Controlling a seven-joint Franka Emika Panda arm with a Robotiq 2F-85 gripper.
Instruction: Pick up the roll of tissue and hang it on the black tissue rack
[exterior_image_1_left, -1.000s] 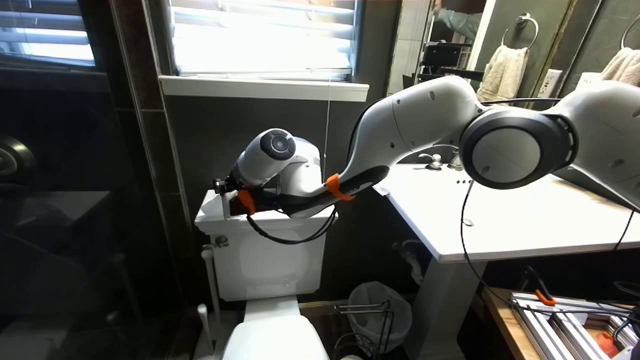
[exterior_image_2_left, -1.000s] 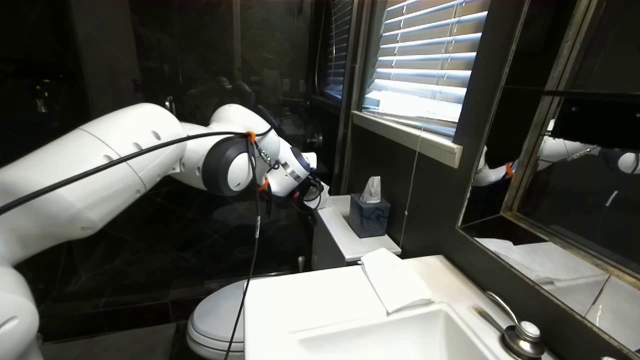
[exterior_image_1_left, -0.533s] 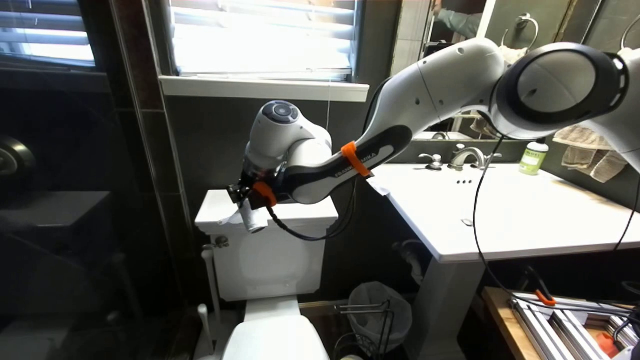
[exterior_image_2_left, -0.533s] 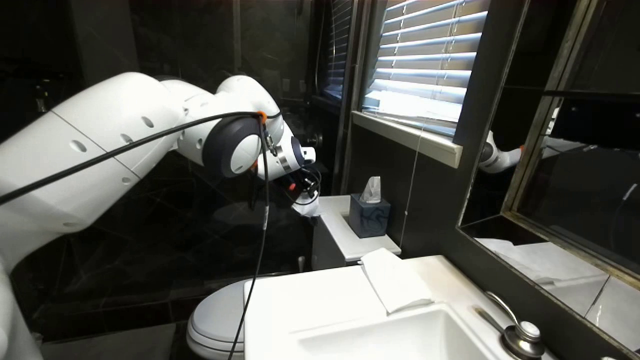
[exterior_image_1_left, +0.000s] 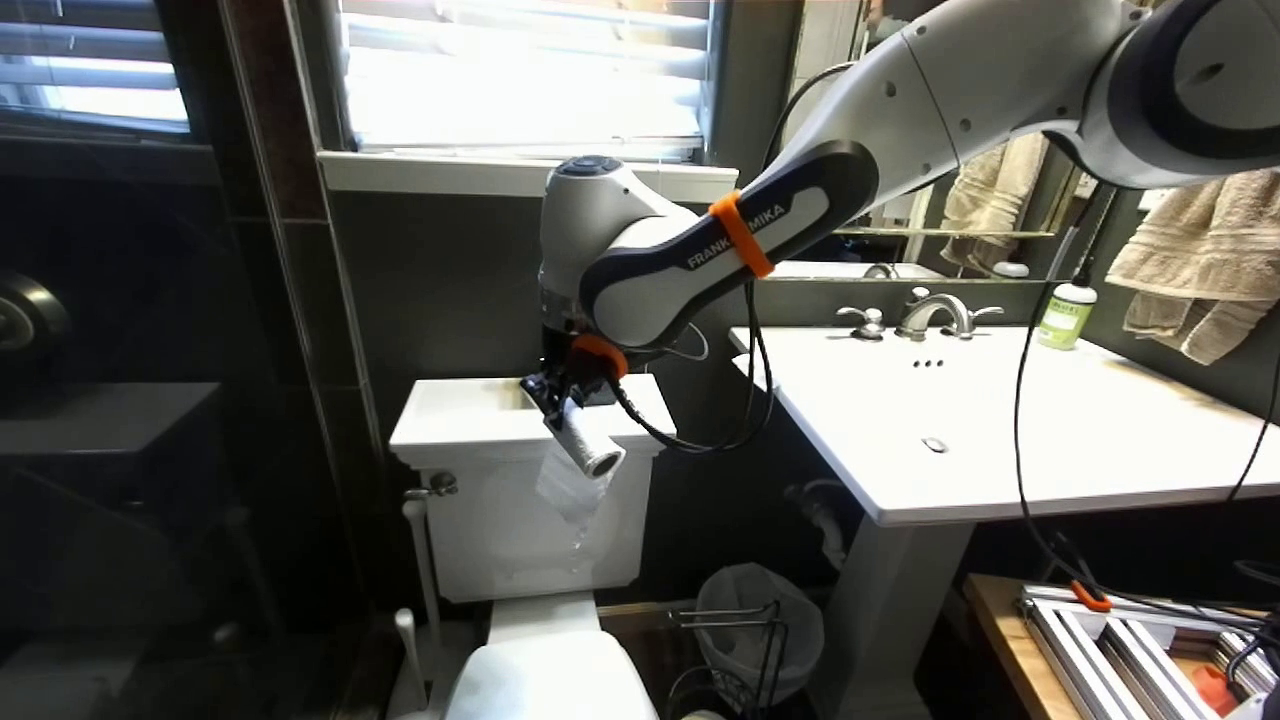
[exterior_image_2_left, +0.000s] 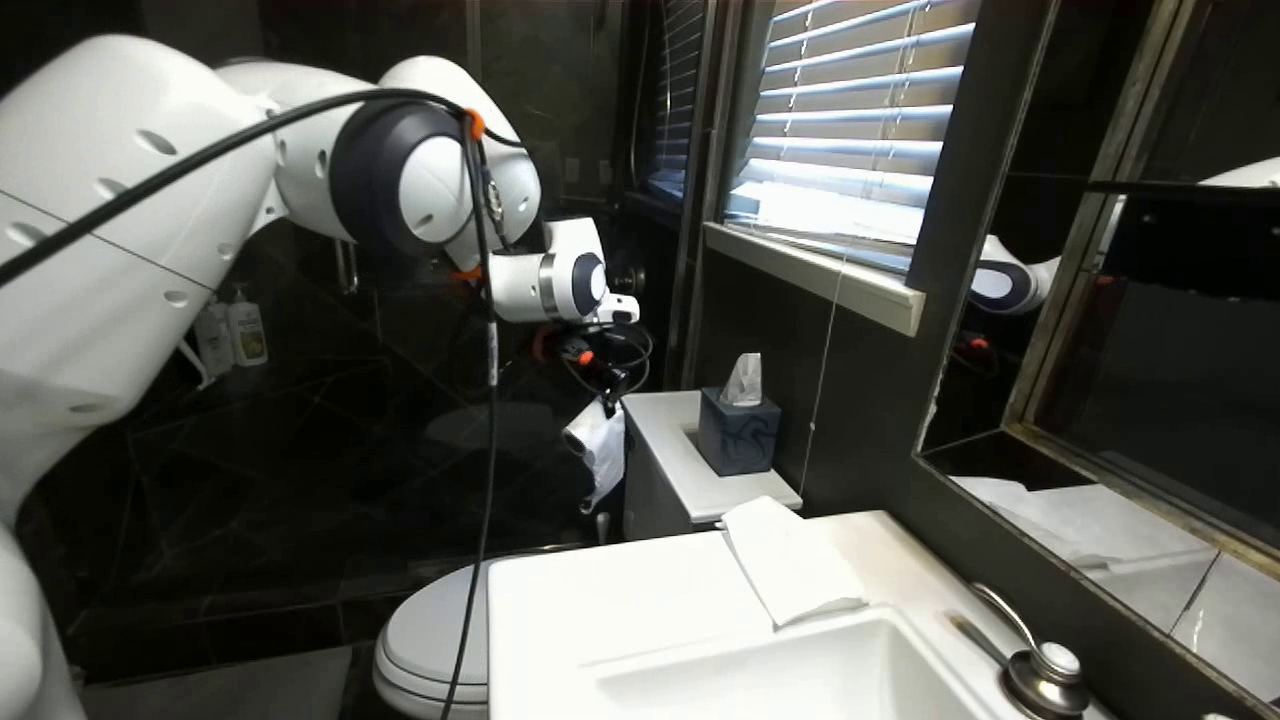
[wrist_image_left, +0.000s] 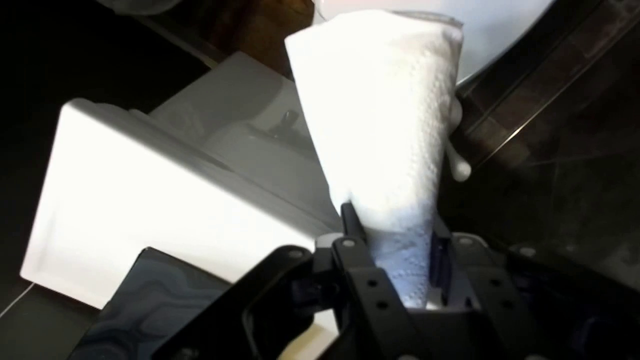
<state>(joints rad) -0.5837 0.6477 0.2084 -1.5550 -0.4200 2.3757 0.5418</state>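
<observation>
The roll of tissue (exterior_image_1_left: 590, 448) is white, with a hollow end facing outward and a loose sheet hanging below it. My gripper (exterior_image_1_left: 562, 408) is shut on one end of the roll, which slants downward in front of the toilet tank. The roll also shows in an exterior view (exterior_image_2_left: 598, 440) under the gripper (exterior_image_2_left: 608, 392). In the wrist view the roll (wrist_image_left: 380, 115) sits between both fingers (wrist_image_left: 392, 214) and extends away from them. The black tissue rack (exterior_image_1_left: 774, 650), a thin dark wire stand, is on the floor by the bin, partly cut off at the bottom edge.
The toilet tank (exterior_image_1_left: 530, 520) lies just behind and below the roll. The dark tissue box (exterior_image_2_left: 740, 435) stands on the tank lid. A lined bin (exterior_image_1_left: 805, 625) is behind the rack. The white sink (exterior_image_1_left: 900, 440) is to the right, with a paper sheet (exterior_image_2_left: 790, 560) on its corner.
In an exterior view my gripper has moved right with the roll, and the arm's links have risen. The roll has swung to a downward slant, and its loose sheet now hangs down.
</observation>
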